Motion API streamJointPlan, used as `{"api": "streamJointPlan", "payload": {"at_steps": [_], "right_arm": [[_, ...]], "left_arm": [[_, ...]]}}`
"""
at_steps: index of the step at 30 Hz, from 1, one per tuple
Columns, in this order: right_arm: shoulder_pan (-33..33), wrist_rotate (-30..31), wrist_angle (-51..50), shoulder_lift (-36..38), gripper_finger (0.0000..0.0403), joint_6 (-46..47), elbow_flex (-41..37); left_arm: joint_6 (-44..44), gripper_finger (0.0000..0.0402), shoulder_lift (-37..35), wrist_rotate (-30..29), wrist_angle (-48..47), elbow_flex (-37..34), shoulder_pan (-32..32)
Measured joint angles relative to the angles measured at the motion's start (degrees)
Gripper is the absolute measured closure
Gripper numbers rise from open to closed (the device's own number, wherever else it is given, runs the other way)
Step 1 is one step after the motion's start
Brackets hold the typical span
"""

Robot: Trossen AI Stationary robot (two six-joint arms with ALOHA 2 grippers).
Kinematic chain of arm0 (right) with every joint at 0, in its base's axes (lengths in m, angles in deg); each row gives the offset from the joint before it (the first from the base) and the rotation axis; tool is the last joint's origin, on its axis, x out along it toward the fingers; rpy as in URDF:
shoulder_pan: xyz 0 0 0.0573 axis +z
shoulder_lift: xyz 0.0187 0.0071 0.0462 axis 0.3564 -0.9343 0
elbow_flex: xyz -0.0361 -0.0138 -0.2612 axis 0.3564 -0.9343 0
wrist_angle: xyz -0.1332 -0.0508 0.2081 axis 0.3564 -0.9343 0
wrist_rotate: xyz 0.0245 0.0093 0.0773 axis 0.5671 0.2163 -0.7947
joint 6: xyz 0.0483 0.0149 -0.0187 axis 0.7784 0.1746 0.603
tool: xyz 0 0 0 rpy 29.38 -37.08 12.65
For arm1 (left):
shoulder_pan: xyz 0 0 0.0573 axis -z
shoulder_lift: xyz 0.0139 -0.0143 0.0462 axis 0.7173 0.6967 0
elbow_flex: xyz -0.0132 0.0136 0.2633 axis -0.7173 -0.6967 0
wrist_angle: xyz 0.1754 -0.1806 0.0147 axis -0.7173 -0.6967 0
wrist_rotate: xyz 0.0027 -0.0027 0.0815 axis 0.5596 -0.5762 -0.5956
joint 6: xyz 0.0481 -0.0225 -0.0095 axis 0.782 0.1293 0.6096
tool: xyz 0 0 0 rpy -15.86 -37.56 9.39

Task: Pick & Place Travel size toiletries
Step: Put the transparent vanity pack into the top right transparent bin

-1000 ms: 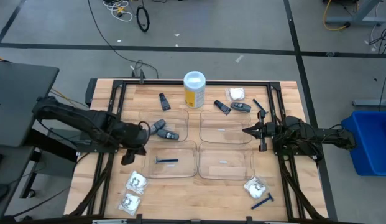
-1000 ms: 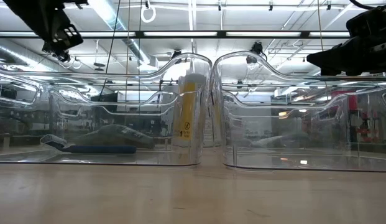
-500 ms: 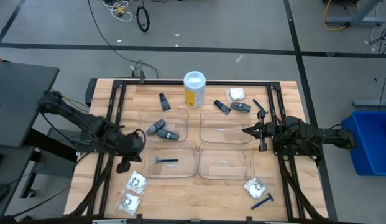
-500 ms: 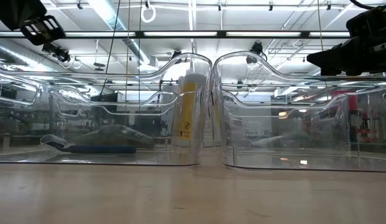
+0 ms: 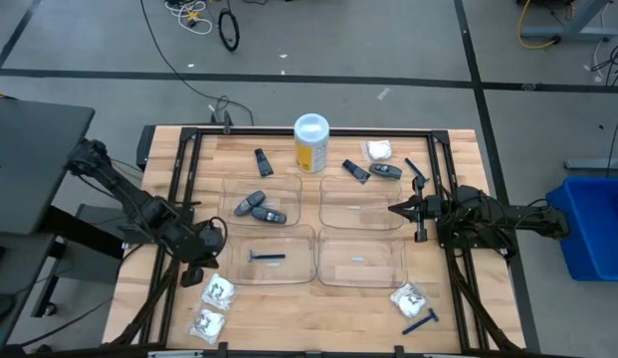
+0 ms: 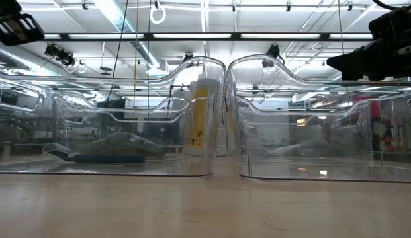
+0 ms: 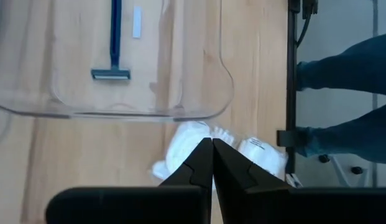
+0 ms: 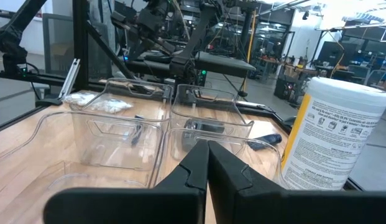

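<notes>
My left gripper [image 5: 194, 272] hangs shut above the near left of the table, holding nothing. In its wrist view the fingertips [image 7: 212, 144] meet just over two white crinkly packets [image 7: 188, 148] [image 7: 265, 155], which lie flat on the wood [image 5: 220, 290] [image 5: 206, 323]. A blue razor [image 5: 267, 257] lies in the near left tray [image 5: 289, 270]. Two grey oval sticks [image 5: 251, 203] [image 5: 273, 215] lie in the far left tray. My right gripper [image 5: 394, 209] waits shut and level at the right, pointing at the far right tray [image 5: 360, 204].
A yellow canister [image 5: 310, 142] stands at the back. Loose items lie around it: dark blue tubes [image 5: 263, 162] [image 5: 355, 171], a grey stick [image 5: 385, 171], a white packet [image 5: 379, 150], a razor [image 5: 416, 169]. At the near right lie a packet [image 5: 408, 297] and a razor [image 5: 420, 321]. A person's legs [image 7: 342, 74] show beyond the table.
My left gripper has swung from beside the left trays toward the table's near left corner, turning as it went. It now hangs over the white packets. In the low view it has slid to the picture's left edge. Nothing on the table has moved.
</notes>
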Motion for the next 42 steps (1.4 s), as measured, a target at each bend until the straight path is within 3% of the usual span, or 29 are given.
{"api": "streamJointPlan", "payload": {"at_steps": [12, 21, 33, 42], "right_arm": [[0.0, 0.0, 0.0, 0.0, 0.0390, 0.0, 0.0], [0.0, 0.0, 0.0, 0.0, 0.0390, 0.0, 0.0], [0.0, 0.0, 0.0, 0.0, 0.0390, 0.0, 0.0], [0.0, 0.0, 0.0, 0.0, 0.0390, 0.0, 0.0]], "left_arm": [[-8.3, 0.0387, 0.0, 1.1, 0.4, 0.0, 8.1], [-13.0, 0.0392, 0.2, 0.9, 0.6, 0.0, 9.2], [-20.7, 0.0393, 9.0, 7.2, 2.7, 0.0, 9.3], [-24.1, 0.0385, 14.6, 7.5, 1.5, 0.0, 9.3]]}}
